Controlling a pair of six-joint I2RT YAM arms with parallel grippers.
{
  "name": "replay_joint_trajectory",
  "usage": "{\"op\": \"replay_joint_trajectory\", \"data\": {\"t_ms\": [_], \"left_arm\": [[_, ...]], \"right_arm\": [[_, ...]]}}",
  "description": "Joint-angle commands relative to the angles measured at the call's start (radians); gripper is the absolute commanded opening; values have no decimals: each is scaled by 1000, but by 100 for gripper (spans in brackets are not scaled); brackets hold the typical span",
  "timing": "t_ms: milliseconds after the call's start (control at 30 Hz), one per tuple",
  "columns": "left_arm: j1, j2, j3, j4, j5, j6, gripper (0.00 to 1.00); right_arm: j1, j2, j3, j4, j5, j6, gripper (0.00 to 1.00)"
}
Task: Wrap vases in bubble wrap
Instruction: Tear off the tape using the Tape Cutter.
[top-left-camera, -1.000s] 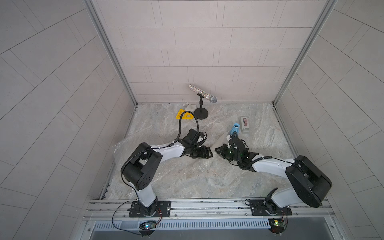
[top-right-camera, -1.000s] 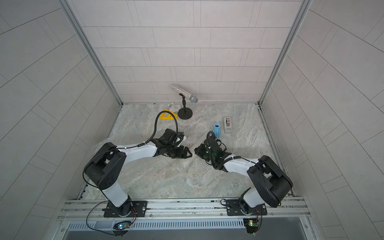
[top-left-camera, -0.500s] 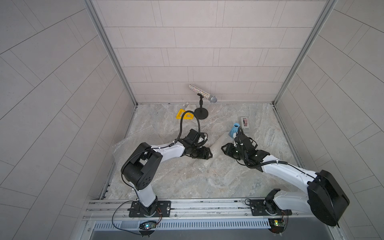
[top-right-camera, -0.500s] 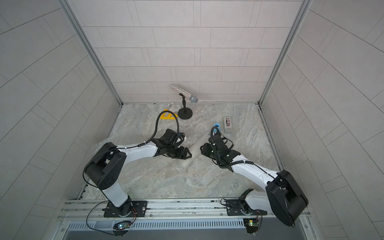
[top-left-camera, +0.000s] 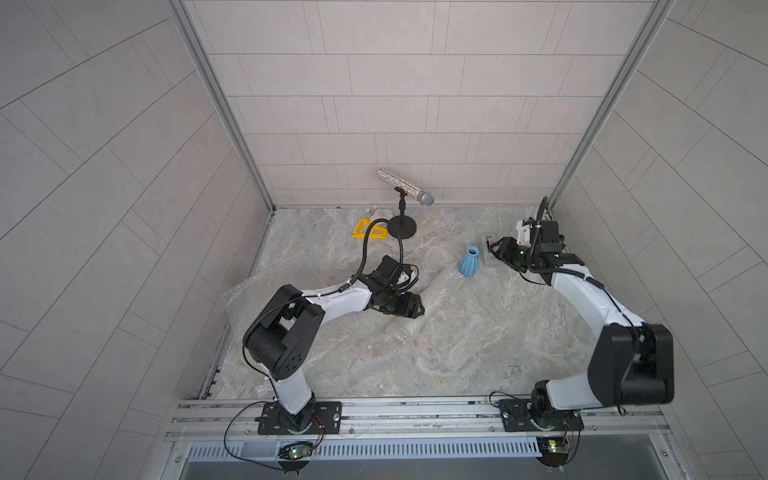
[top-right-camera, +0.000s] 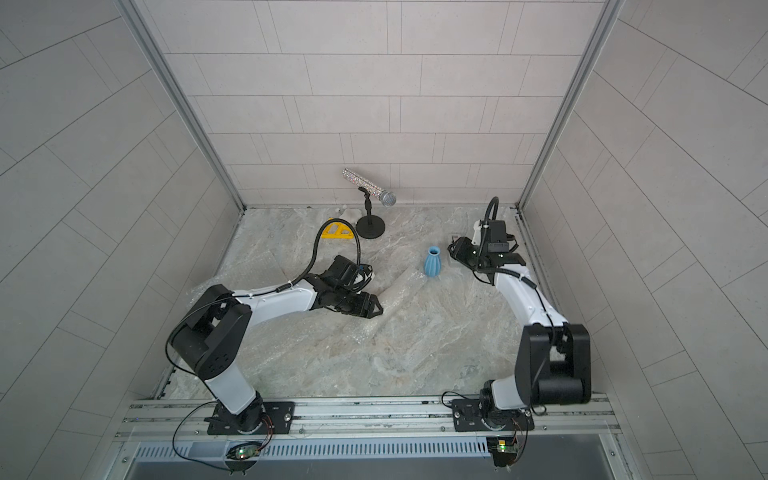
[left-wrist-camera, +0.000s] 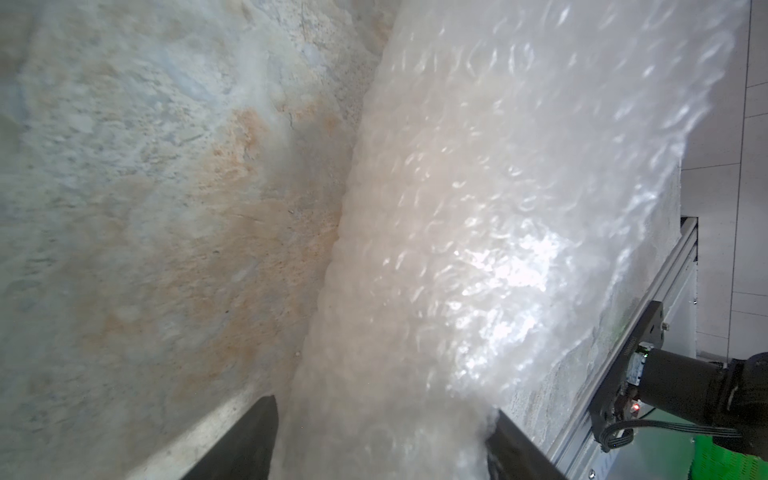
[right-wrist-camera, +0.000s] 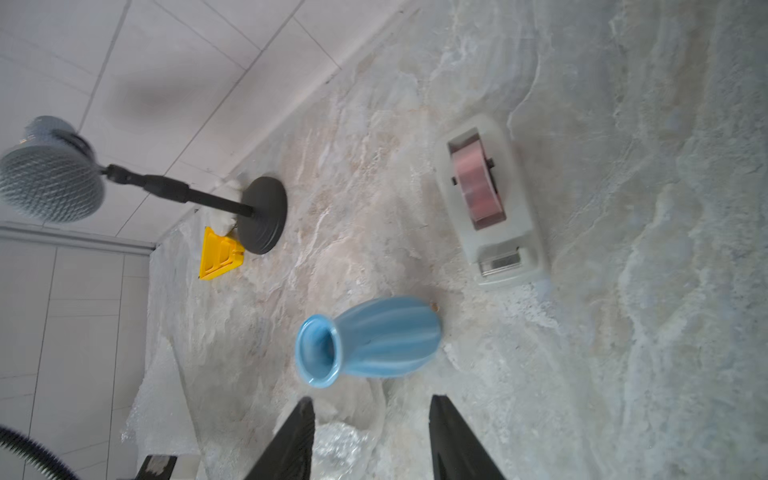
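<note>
Marbled desk (top-left-camera: 457, 357) seen in both top views, tiled walls on three sides. Left tool (top-left-camera: 410, 311) low at desk centre; jaws clamped across a rolled bundle of wrap (top-left-camera: 439, 286); in the left wrist view the roll (left-wrist-camera: 478, 208) fills the whole gap between the fingers (left-wrist-camera: 253, 440); what lies inside the roll cannot be told. More wrap spreads flat to the left, under the left arm, up to the left wall. Blue vase (top-left-camera: 469, 264) upright on the desk, right of centre and toward the far side, just beyond the roll's far right end; gripped by neither tool. Right tool (top-left-camera: 498, 252) raised at far right, just right of the blue vase (right-wrist-camera: 374, 336) and apart from it; jaws apart, nothing between them. Tape dispenser (right-wrist-camera: 490, 199) on the desk just right of the vase; in the top views largely hidden by the right tool. Microphone (top-left-camera: 407, 192) tilted on its black stand at far centre; yellow triangle (top-left-camera: 368, 230) flat on the desk just left of the stand's base.
</note>
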Motion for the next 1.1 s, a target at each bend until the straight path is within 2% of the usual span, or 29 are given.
{"op": "replay_joint_trajectory", "data": {"t_ms": [0, 200, 433, 867, 1067], "left_arm": [[2, 52, -9, -144, -148, 42, 76], [-5, 53, 1, -148, -146, 50, 76], [-21, 68, 3, -150, -158, 49, 76], [-20, 70, 5, -163, -183, 51, 75], [-20, 71, 6, -161, -186, 43, 76]], "right_arm": [[-47, 100, 93, -55, -130, -95, 51], [-91, 333, 304, -215, -167, -205, 55], [-102, 519, 508, -358, -198, -279, 55], [-124, 600, 568, -428, -168, -347, 57], [-124, 644, 591, -428, -218, -359, 57]]}}
